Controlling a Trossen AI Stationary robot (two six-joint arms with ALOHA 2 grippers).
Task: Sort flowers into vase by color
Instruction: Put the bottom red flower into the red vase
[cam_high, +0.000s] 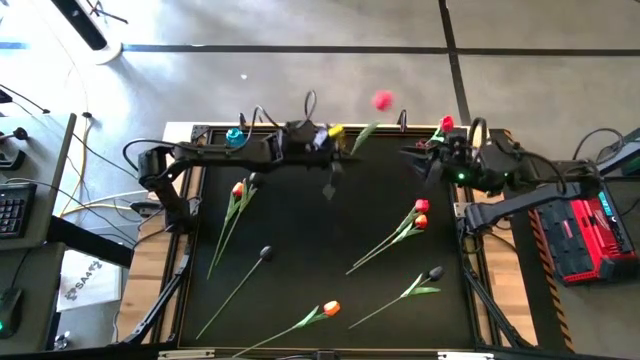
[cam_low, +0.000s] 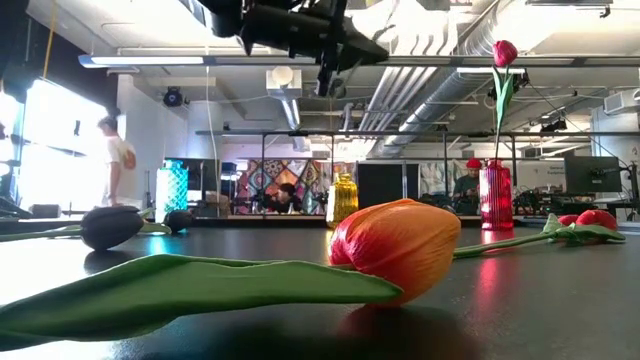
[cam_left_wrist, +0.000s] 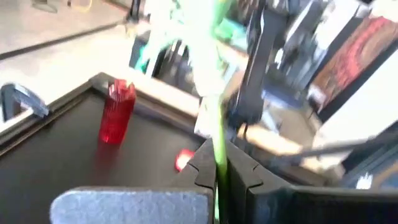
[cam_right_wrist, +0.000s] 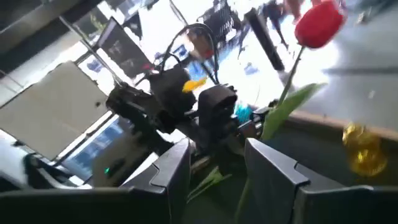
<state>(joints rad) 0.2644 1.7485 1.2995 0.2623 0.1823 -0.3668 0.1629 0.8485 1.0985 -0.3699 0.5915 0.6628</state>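
An orange-yellow tulip (cam_low: 398, 248) lies nearest on the black desk (cam_high: 300, 260), other flowers scattered behind it. Farther back, the left gripper (cam_left_wrist: 219, 169) is clamped on a green stem (cam_left_wrist: 219, 134) held aloft, and the right gripper (cam_right_wrist: 217, 163) stands parted, empty, beside the red vase (cam_low: 495, 196) holding a red tulip (cam_low: 505, 52). Beyond stand a yellow vase (cam_low: 344, 198), a blue vase (cam_low: 173, 192), and people under ceiling pipes.
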